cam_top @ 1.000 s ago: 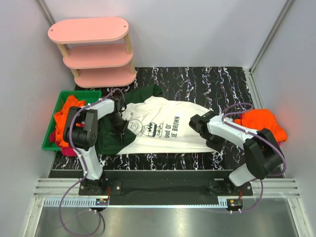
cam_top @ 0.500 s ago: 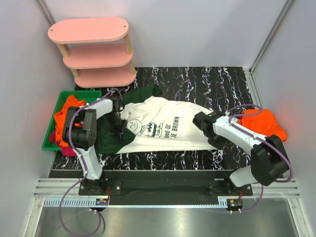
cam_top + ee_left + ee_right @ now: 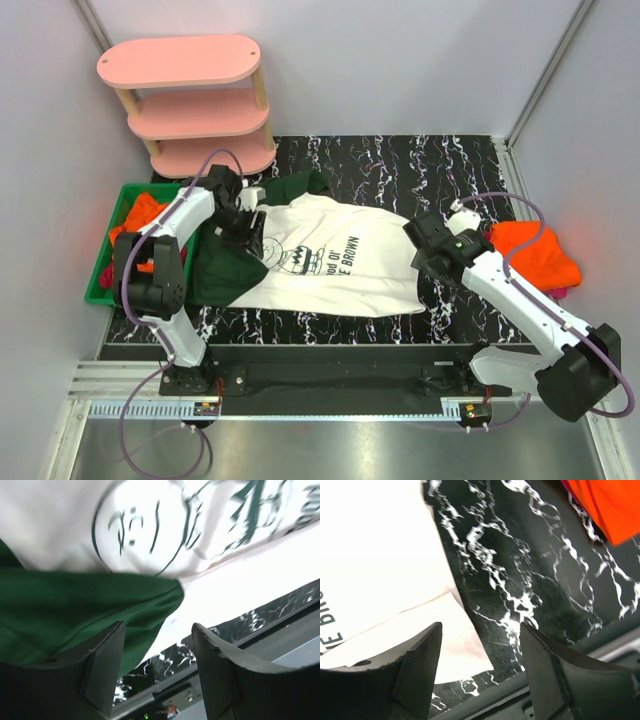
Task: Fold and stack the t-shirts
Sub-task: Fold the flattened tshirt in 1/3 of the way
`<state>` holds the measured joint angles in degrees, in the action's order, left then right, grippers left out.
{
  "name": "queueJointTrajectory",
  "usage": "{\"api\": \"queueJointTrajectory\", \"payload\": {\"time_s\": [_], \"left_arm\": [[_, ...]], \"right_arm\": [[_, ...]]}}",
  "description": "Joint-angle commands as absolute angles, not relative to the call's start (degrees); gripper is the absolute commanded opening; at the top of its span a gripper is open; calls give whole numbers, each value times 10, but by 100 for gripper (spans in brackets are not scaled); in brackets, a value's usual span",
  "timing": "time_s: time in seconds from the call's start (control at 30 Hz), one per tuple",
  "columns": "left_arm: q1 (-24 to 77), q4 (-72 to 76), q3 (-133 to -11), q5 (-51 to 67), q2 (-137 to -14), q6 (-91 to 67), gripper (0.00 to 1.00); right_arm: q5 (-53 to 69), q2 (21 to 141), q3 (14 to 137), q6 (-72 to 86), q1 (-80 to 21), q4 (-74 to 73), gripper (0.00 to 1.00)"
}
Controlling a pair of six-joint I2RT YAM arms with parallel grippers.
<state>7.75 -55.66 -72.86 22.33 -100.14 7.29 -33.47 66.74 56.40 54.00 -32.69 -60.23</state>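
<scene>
Left gripper (image 3: 157,628), right gripper (image 3: 481,627): jaws apart, nothing held
White shirt (image 3: 330,262) flat on table (image 3: 400,165), print up, one side folded over; orange shirt (image 3: 530,250) folded at right on a crimson one, more heaped in bin (image 3: 160,188) at left; stack begun, judged early stage
</scene>
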Motion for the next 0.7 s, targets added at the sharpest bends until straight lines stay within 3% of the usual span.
{"api": "queueJointTrajectory", "payload": {"time_s": [0.0,0.03,0.13,0.17,0.23,0.4,0.67], "left_arm": [[75,-543,-780,258,-985,60,59],[75,-543,-786,251,-994,56,58],[75,-543,-811,228,-1023,47,54],[75,-544,-821,226,-1027,45,54],[75,-544,-829,228,-1034,39,52],[75,-546,-838,229,-1026,35,51],[75,-548,-821,193,-1029,57,51]], "right_arm": [[-323,692,588,462,-330,-507,68],[-319,701,588,451,-330,-491,67],[-311,765,595,399,-330,-427,43],[-310,787,604,393,-330,-418,22],[-316,864,643,385,-329,-410,3],[-309,997,738,364,-328,-392,0],[-259,1037,752,373,-326,-369,0]]}}
